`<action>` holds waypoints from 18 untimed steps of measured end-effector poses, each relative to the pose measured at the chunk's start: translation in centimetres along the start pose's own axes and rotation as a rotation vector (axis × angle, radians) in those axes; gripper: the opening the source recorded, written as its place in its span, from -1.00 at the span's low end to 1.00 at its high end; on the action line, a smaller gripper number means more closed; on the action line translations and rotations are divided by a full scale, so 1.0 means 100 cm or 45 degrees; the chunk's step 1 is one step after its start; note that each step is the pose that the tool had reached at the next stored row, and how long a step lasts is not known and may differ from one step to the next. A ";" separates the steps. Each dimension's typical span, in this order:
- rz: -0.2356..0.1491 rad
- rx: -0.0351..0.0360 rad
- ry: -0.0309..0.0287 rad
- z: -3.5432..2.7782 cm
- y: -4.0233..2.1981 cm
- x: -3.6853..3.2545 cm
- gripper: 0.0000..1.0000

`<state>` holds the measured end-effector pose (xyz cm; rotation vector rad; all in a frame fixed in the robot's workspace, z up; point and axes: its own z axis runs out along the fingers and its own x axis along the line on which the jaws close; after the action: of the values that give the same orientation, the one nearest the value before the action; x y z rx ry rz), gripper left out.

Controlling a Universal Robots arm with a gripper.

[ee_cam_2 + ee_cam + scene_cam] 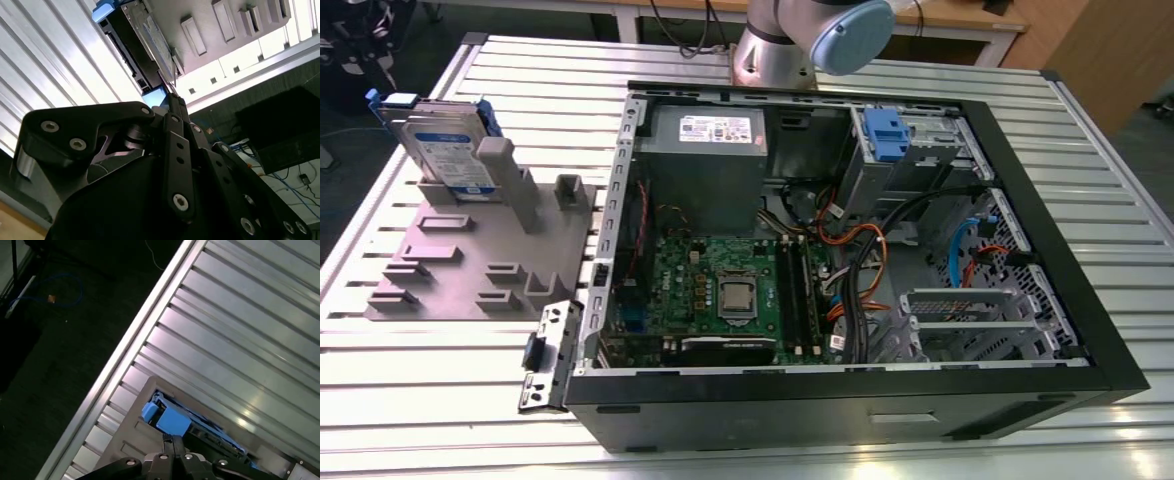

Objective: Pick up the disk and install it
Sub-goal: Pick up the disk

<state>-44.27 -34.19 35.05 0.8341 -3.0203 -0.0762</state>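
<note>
Blue-railed, the disk [447, 150] stands on edge in the grey fixture [467, 270] beside the open computer case [854, 410], presumably for easy grabbing, with the gripper [172, 441] near its tab, fingers pressed together, empty.

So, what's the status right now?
Gripper close by blue tab of the disk. Disk upright in grey stand, outside the open computer case. Nothing blocking it.
</note>
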 end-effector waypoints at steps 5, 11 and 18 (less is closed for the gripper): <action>-0.068 -0.0005 0.0034 0.0000 0.0000 0.0000 -0.79; -0.117 -0.0008 0.0058 -0.0001 0.0000 0.0000 -0.79; -0.210 -0.0013 0.0103 0.0000 -0.0001 0.0000 -0.79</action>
<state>-44.27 -34.20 35.05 1.0792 -2.9374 -0.0750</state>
